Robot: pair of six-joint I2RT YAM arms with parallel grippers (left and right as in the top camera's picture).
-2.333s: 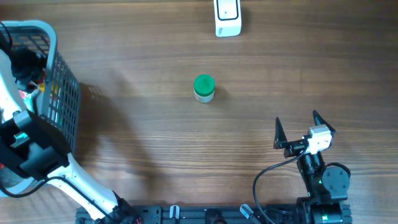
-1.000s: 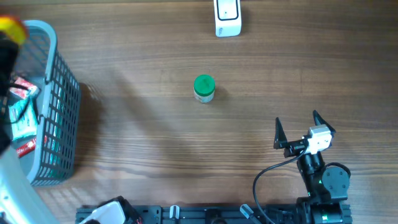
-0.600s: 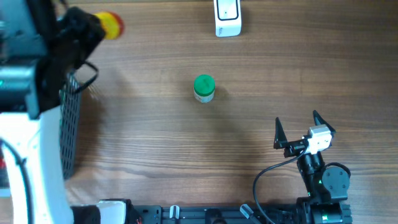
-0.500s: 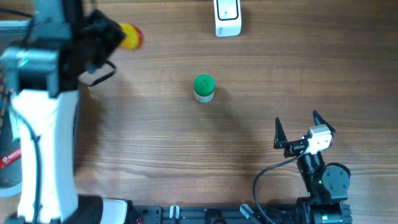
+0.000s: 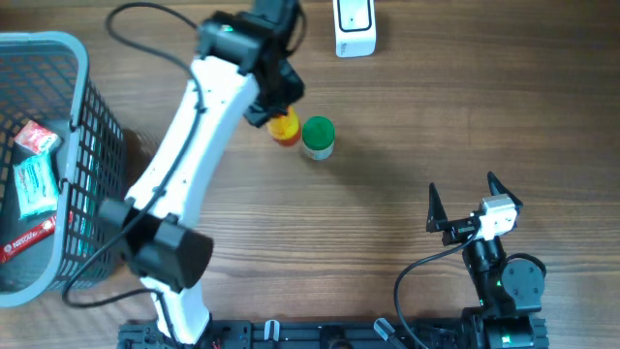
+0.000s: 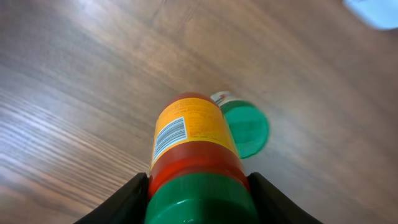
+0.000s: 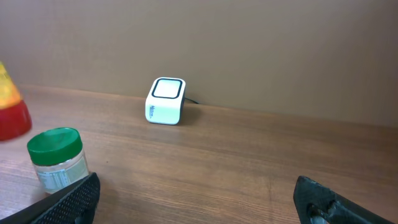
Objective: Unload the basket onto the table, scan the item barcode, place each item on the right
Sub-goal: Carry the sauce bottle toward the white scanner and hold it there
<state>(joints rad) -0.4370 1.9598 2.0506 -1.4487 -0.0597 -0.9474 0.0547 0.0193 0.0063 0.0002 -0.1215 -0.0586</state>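
Observation:
My left gripper is shut on a red bottle with a yellow label and a green cap, held just left of a green-lidded jar standing mid-table. In the left wrist view the bottle sits between the two black fingers, its barcode facing the camera, with the jar beyond it. The white scanner stands at the far edge, apart from the bottle. My right gripper rests open near the front right; its view shows the scanner, the jar and the bottle.
A grey wire basket at the left edge holds several packets. The left arm stretches diagonally from the front left to the table's middle. Bare wood lies between the jar and the right gripper.
The left arm has swung from the basket at the left across to the table's middle, carrying the bottle, which now hangs beside the green-lidded jar. The right arm has not moved.

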